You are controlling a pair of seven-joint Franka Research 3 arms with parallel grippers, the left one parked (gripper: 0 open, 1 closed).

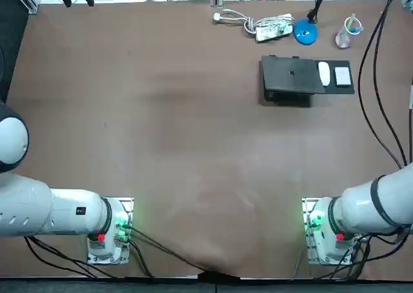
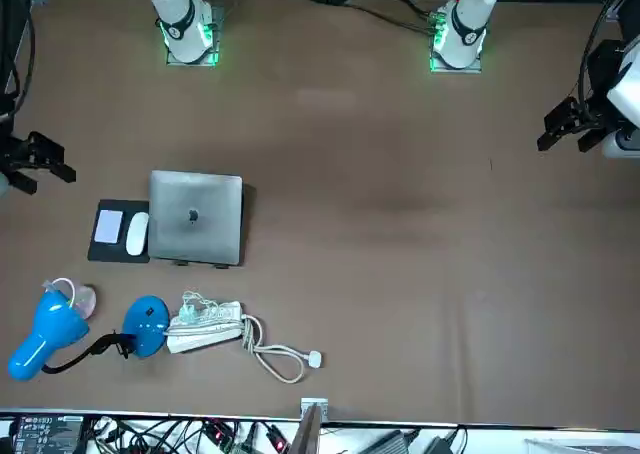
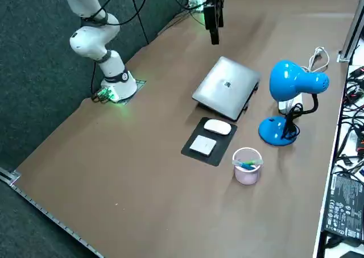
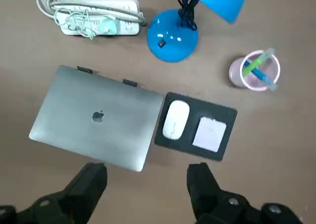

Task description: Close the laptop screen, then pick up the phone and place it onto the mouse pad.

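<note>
Only the phone step looks done. Laptop [image 1: 290, 75] is partly open. Phone [image 1: 342, 77] lies flat on the mouse pad [image 1: 335, 90], at 3 o'clock of the mouse [image 1: 324, 73] in the top view. Right gripper [image 4: 144, 174] hangs above them, released, holding nothing. Next move is probably pushing the laptop lid down: 0 grasps needed.

laptop [image 2: 196, 217] partly open | phone [image 2: 108, 225] on mouse pad [image 2: 108, 253] | right gripper [image 2: 58, 160] apart, empty

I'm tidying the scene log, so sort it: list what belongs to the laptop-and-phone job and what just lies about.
Job in hand:
laptop, lid partly open
phone, lying on the mouse pad
right gripper, open, raised beside the laptop

Just lying about:
mouse, beside the phone
blue lamp
power strip with its coiled cord
cup of pens
</note>
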